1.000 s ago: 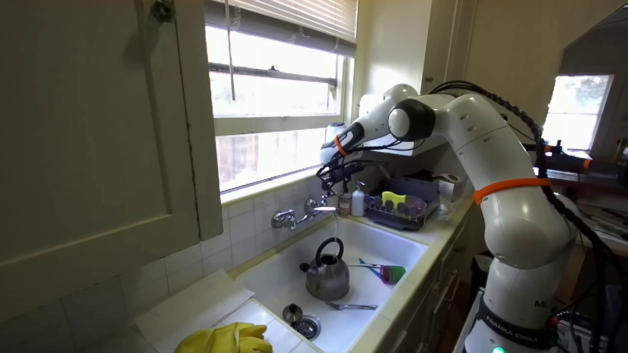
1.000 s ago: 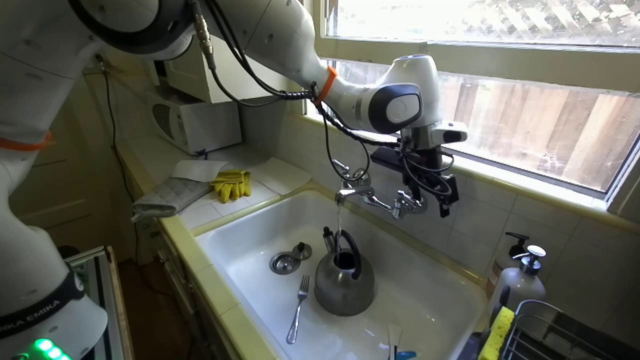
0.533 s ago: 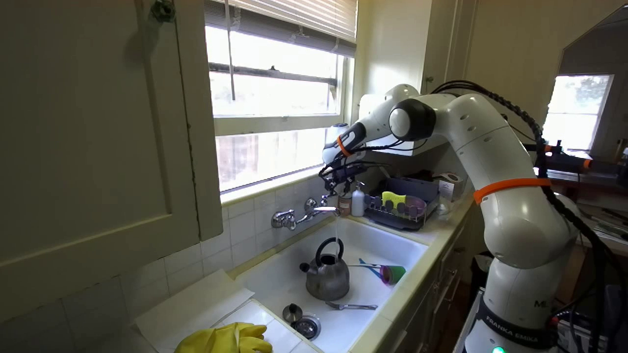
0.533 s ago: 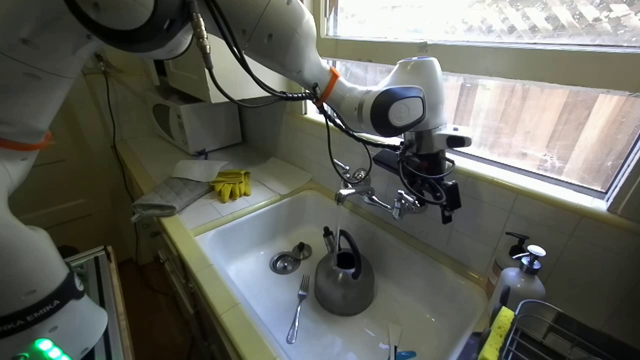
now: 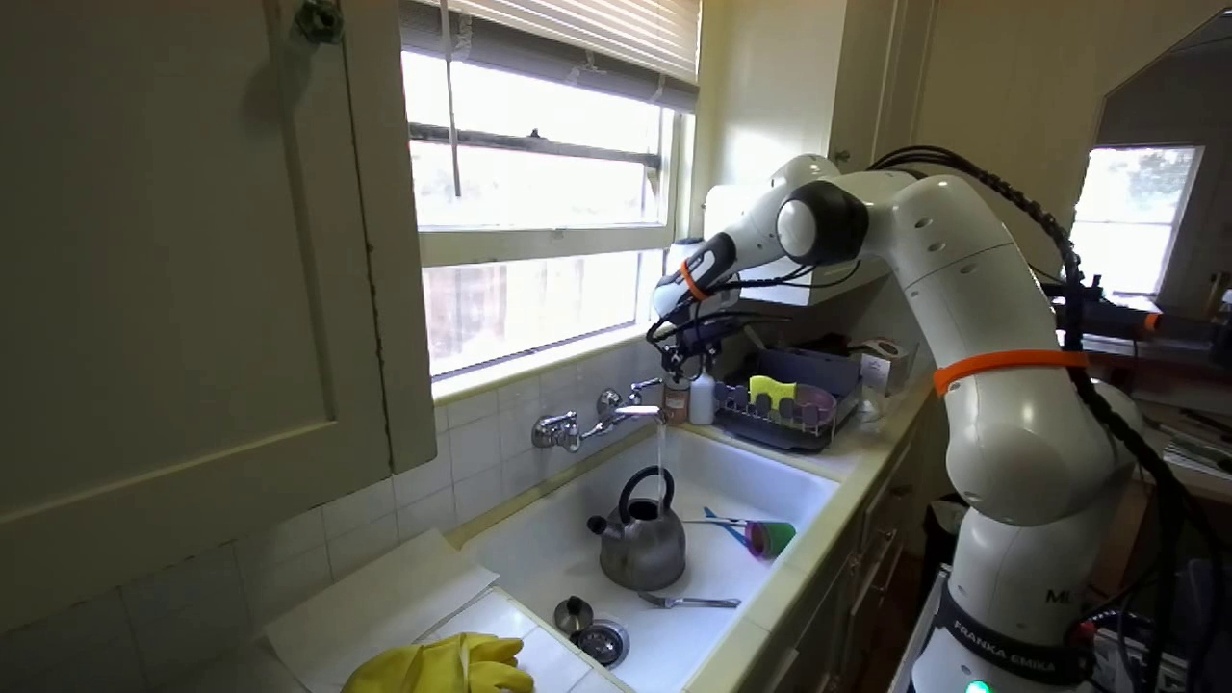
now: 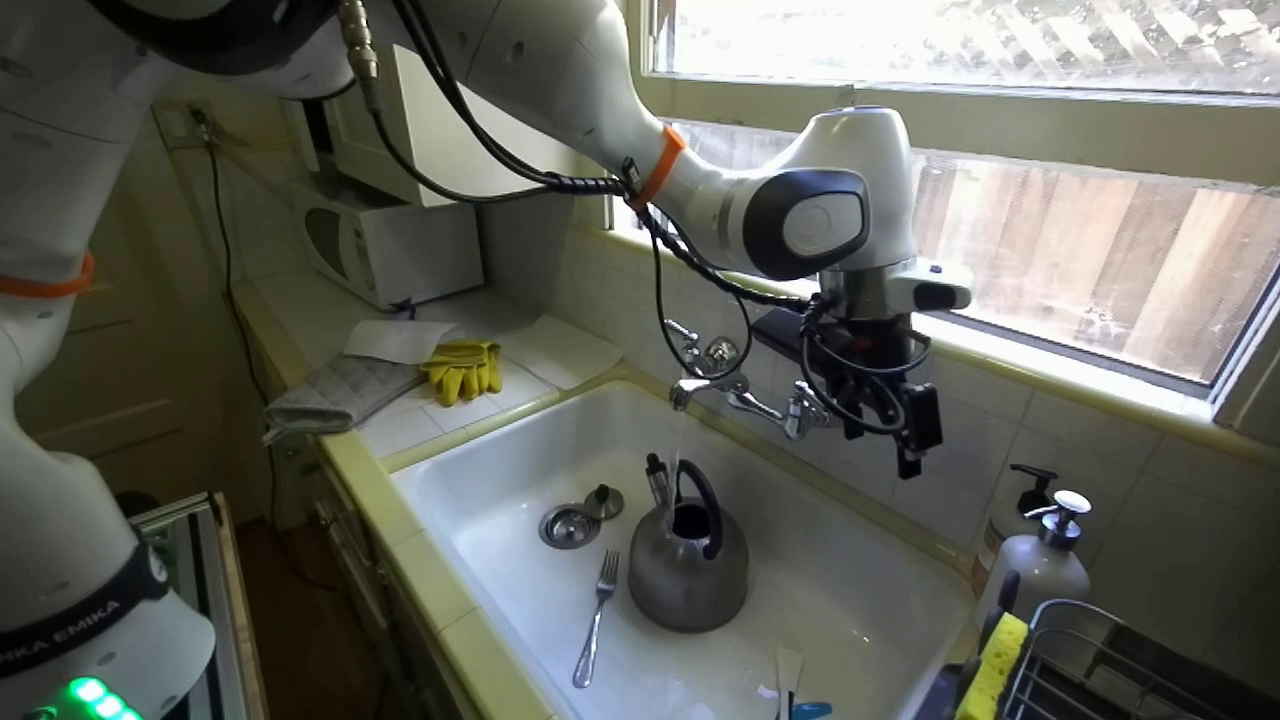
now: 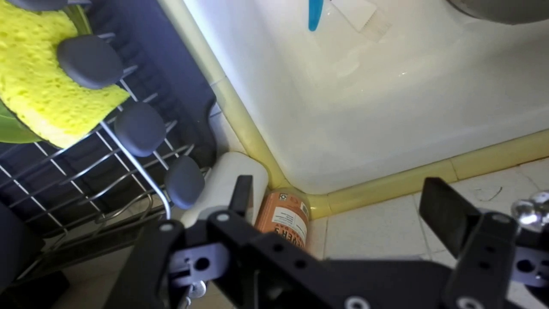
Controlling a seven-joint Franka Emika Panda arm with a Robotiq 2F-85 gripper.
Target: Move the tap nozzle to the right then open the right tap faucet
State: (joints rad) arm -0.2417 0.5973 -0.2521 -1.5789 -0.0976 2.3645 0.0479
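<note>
The chrome tap nozzle (image 5: 637, 412) sticks out from the middle of the wall mixer tap. In an exterior view its end (image 6: 700, 386) points over the kettle's opening, and water runs from it. The right tap faucet (image 6: 808, 408) is the chrome handle nearest my gripper; its lever also shows in an exterior view (image 5: 645, 388). In the wrist view only a shiny chrome bit of the tap (image 7: 532, 212) shows at the right edge, past a finger. My gripper (image 7: 339, 189) is open and empty, in the air to the right of this handle, apart from it.
A grey kettle (image 5: 643, 556) stands in the white sink, under the stream. An orange bottle (image 7: 285, 216) and a white bottle (image 7: 244, 171) stand at the sink's corner below the gripper. A dish rack (image 7: 141, 128) with a yellow sponge is beside them. The window sill (image 6: 1080, 375) is behind.
My gripper has moved right, away from the right tap handle and toward the bottles. The handle's lever shows more clearly now. Water runs in all frames.
</note>
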